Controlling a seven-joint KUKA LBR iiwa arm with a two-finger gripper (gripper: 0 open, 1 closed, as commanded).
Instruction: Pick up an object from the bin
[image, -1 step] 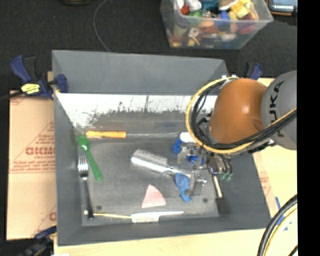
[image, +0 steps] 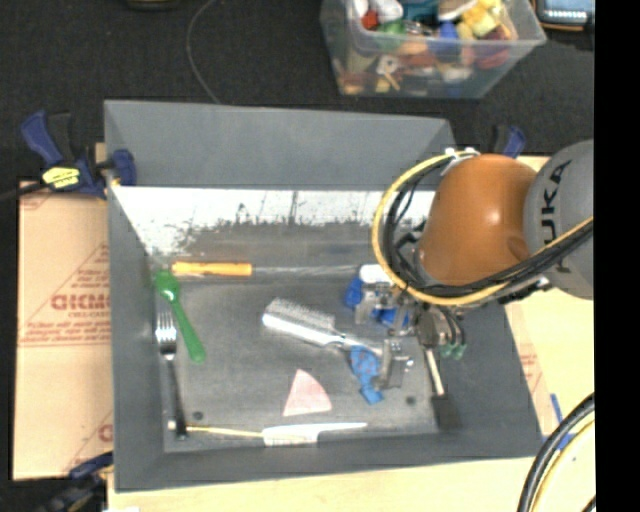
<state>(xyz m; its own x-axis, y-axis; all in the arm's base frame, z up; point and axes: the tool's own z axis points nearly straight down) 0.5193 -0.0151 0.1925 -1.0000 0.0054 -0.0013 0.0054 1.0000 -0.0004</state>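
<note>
My gripper (image: 398, 362) hangs low in the right part of the bin, under the arm's orange cover. Just left of it lies a silver brush (image: 300, 322); its end reaches between the gripper's fingers, and I cannot tell if they touch. The blue piece (image: 358, 291) at the gripper's back left is its own fingertip. A thin wooden stick (image: 435, 374) leans at the gripper's right side. A pink triangular piece (image: 306, 394) lies flat to the front left of the gripper.
Along the left wall lie a green spoon (image: 180, 318) and a metal fork (image: 167, 345). An orange-handled tool (image: 212, 268) rests at the back left. A long white and yellow stick (image: 285, 432) runs along the front wall. The arm covers the bin's right rear corner.
</note>
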